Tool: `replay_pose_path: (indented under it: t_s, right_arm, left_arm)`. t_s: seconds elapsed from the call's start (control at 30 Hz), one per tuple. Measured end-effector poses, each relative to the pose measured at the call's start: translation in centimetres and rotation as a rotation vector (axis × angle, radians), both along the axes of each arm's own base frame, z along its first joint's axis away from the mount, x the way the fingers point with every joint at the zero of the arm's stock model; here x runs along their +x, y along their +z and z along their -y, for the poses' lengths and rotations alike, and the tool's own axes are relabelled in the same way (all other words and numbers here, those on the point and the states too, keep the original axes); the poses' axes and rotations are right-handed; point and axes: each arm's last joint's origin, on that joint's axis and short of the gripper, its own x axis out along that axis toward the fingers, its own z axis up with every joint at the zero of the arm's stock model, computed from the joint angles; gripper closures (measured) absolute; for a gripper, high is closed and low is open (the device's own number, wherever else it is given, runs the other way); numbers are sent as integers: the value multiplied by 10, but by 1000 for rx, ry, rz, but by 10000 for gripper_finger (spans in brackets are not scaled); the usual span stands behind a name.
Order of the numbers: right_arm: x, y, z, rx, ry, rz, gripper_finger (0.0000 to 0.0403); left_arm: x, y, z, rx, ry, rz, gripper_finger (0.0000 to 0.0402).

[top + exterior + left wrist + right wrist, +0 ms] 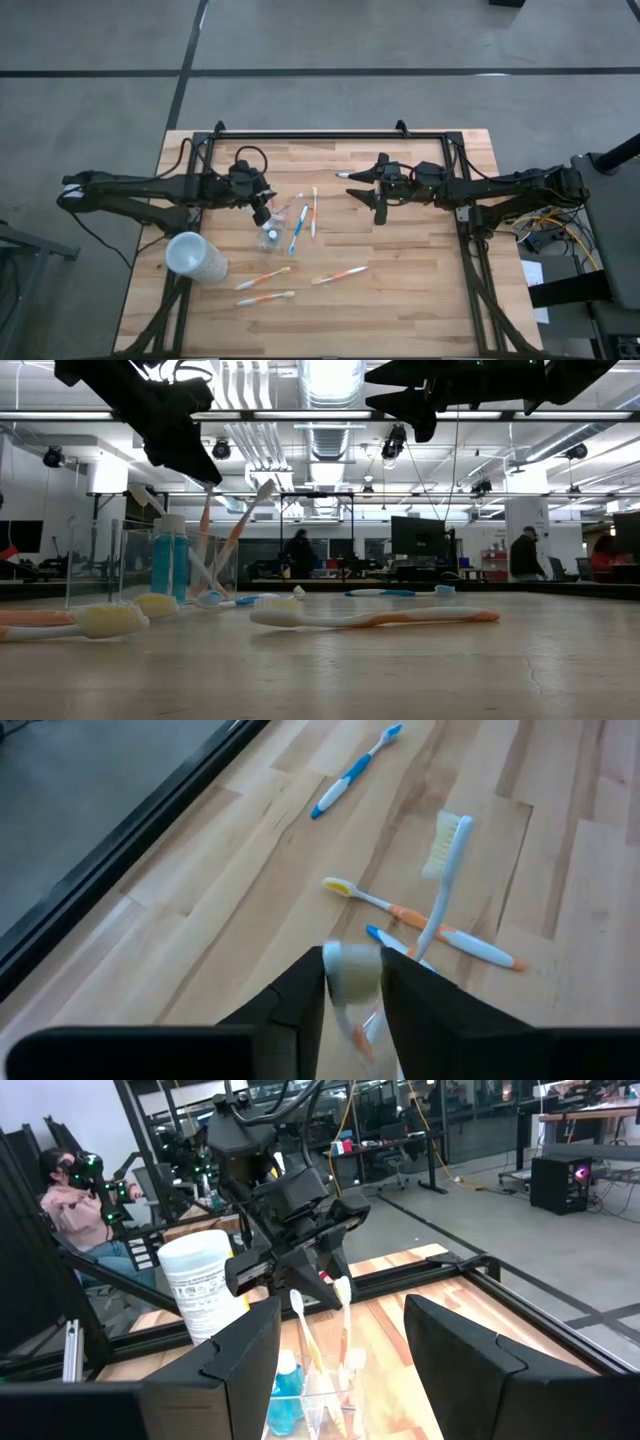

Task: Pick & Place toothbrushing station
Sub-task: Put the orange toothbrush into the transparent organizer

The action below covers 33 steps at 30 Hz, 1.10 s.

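Note:
The clear tumbler (270, 237) stands left of the table's middle, with a small blue bottle and a few toothbrushes (342, 1320) upright in it, leaning on its rim. My left gripper (262, 212) hangs just above it, slanting down, open. One brush head (351, 975) shows through the gap between its fingers; in the low view that head (150, 500) reaches up to the fingertips. My right gripper (375, 192) hovers level over the far middle, open, nothing between its fingers.
The frosted whitish cup (195, 257) stands near the tumbler's left. Loose toothbrushes lie on the near half (262, 278), (265, 298), (338, 274), two more beside the tumbler (313, 212), and a blue one (355, 770) under my right arm. A dark frame (330, 133) borders the far edge.

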Motion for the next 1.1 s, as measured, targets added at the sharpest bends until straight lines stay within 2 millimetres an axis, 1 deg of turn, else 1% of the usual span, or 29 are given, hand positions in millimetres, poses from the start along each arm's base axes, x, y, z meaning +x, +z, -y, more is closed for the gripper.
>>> replay_pose_path:
  t_s: [0.4, 0.57, 0.67, 0.8, 0.97, 1.03, 1.1]
  right_arm:
    - [0, 0, 0, 0, 0, -1, 193]
    - [0, 0, 0, 0, 0, -1, 193]
    - [0, 0, 0, 0, 0, -2, 193]
    - [0, 0, 0, 3, 0, -5, 193]
    - [0, -3, 0, 28, 1, -28, 193]
    - [0, -6, 0, 53, 1, -60, 193]
    - [0, -11, 0, 63, 0, -102, 193]
  left_arm:
    - [0, 1, 0, -5, 5, 4, 241]
    - [2, 14, 0, 6, -2, 40, 232]
    - [4, 32, 0, 9, -1, 96, 233]
    - [6, 72, -1, 18, -1, 219, 234]
    - [2, 121, 0, 46, -12, 361, 234]
    - [-1, 134, 0, 90, -32, 382, 234]
    - [-3, 143, 0, 132, -52, 389, 234]
